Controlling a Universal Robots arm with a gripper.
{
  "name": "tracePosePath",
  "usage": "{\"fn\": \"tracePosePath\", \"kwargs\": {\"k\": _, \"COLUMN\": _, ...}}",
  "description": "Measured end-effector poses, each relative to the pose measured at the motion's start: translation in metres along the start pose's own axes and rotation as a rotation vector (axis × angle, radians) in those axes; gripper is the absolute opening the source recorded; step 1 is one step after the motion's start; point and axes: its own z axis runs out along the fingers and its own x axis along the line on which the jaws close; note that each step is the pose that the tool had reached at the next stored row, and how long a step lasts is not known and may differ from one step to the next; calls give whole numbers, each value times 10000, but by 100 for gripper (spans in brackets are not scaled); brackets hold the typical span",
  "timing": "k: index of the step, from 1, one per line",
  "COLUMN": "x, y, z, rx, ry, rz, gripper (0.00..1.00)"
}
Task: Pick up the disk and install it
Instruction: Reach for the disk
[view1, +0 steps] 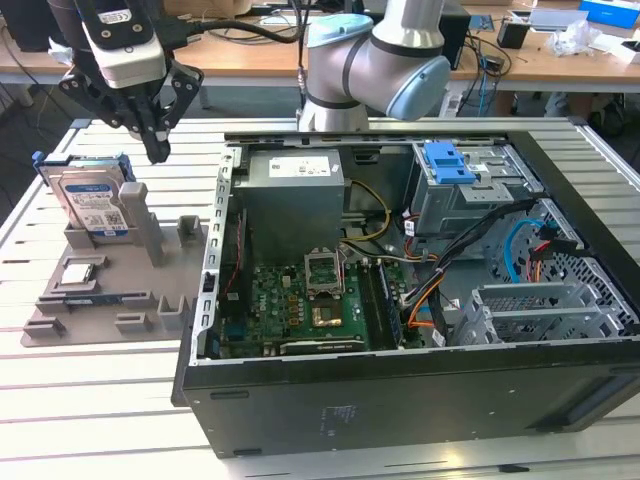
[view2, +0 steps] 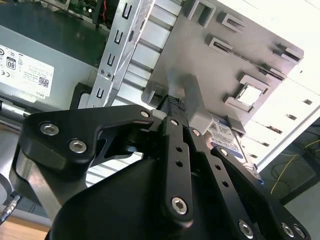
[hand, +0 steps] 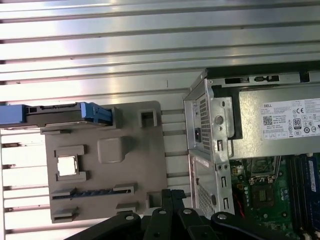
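The grey plastic tray (view1: 130, 278) (view2: 200, 55) (hand: 135, 150) lies on the slatted metal table (view1: 90, 400) on the exterior view's left. The disk (view1: 93, 200) (view2: 227, 137) (hand: 55, 114) stands on edge in a slot at the tray's far end, its white-and-blue label facing the near side and blue rails along its edges. A square pocket nearer the front holds a flat silver chip (view1: 80, 272) (view2: 248, 94) (hand: 66, 166), another slot holds a thin memory stick, and the tray's blocky upright post (view1: 140, 225) stands bare. The gripper (view1: 158, 150) (view2: 177, 107) (hand: 169, 195) hangs above the tray, just to the exterior view's right of the disk's top corner and clear of it; its black fingers are pressed together with nothing between them. On the exterior view's right, the open black computer case (view1: 400, 385) lies on its side, its perforated metal edge close beside the tray with a narrow strip of table between. Inside it are a grey boxy power supply (view1: 295, 185) (view2: 30, 65) (hand: 280, 125) at the far left, a green motherboard (view1: 290, 300) nearer, and a blue plastic caddy (view1: 448, 162) atop a grey metal drive bay (view1: 470, 200) at the far right, with cables trailing below. The table near the tray's front is open ribbed metal.
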Motion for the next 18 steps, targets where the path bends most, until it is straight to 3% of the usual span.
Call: {"fn": "tracePosePath", "kwargs": {"k": 18, "x": 229, "y": -17, "z": -6, "rx": 0, "ry": -1, "rz": 1, "gripper": 11}}
